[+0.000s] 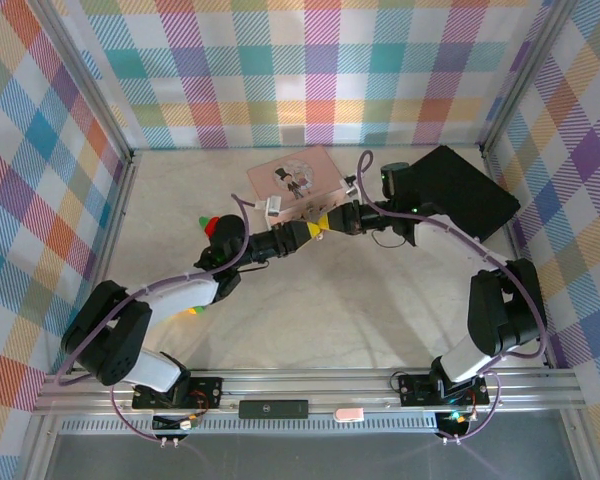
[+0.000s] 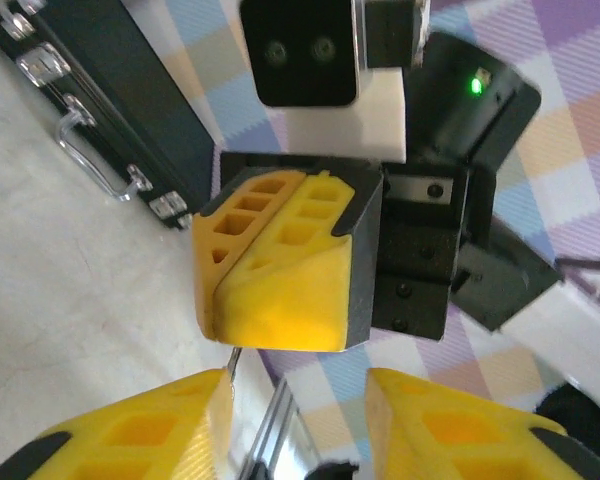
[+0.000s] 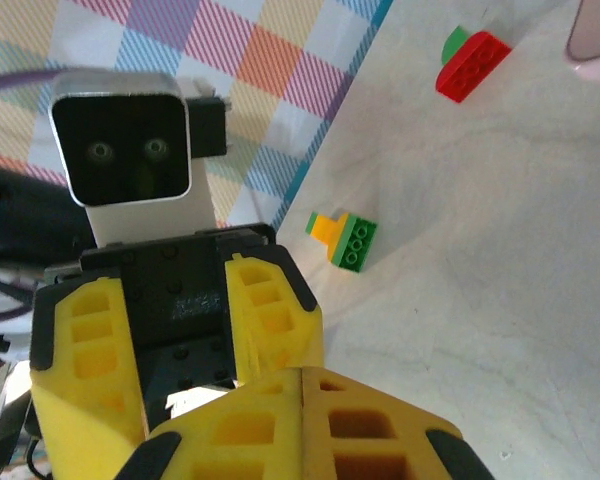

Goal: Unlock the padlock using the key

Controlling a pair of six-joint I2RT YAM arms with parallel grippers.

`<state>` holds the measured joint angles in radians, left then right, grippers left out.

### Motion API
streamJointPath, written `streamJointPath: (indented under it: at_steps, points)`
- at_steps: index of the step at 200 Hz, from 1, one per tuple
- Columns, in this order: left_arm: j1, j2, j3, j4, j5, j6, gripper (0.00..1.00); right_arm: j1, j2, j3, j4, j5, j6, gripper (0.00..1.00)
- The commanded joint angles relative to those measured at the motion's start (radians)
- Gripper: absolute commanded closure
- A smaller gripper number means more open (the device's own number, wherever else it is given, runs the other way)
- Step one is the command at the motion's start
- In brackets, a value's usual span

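Observation:
Above the middle of the table my left gripper (image 1: 315, 229) and right gripper (image 1: 332, 220) meet tip to tip. In the left wrist view, my left gripper (image 2: 295, 400) stands open with a wide gap between its yellow fingers. Just above it, my right gripper (image 2: 220, 300) is shut. The key (image 2: 234, 362), a thin silvery sliver, sticks out from under the right gripper's closed tips and touches the inner face of one left finger (image 2: 180, 420). The right wrist view shows the right gripper (image 3: 302, 385) with its fingers pressed together. The padlock is hidden.
A pink picture-lid box (image 1: 295, 178) lies just behind the grippers. A black case (image 1: 460, 190) sits at the back right. A red and green brick (image 1: 212, 225) and a green and orange brick (image 3: 342, 238) lie on the left. Plaid walls close in three sides.

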<state>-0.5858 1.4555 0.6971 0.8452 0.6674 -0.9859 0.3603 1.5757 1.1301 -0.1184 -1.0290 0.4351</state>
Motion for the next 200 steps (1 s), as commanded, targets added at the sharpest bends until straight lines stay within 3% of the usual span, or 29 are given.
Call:
streamJointPath:
  at_steps: [1, 68, 98, 122, 143, 200]
  points:
    - [0.003, 0.029, 0.051, -0.052, 0.148, 0.074, 0.66, 0.005, -0.020, 0.046, -0.156, -0.080, -0.124, 1.00]
    - [0.003, 0.020, 0.081, -0.206, 0.155, 0.177, 0.78, 0.005, -0.022, 0.082, -0.239, -0.079, -0.175, 1.00]
    - [0.012, -0.020, 0.085, -0.327, 0.080, 0.253, 0.65, 0.005, -0.023, 0.092, -0.274, -0.088, -0.202, 1.00]
    - [0.015, -0.047, 0.109, -0.427, 0.044, 0.328, 0.63, 0.005, -0.026, 0.093, -0.280, -0.096, -0.206, 1.00]
    - [0.015, -0.036, 0.128, -0.417, 0.068, 0.325, 0.63, 0.005, -0.032, 0.085, -0.258, -0.104, -0.190, 1.00]
    - [-0.006, -0.022, 0.144, -0.395, 0.127, 0.312, 0.80, 0.006, -0.031, 0.085, -0.250, -0.097, -0.187, 1.00]
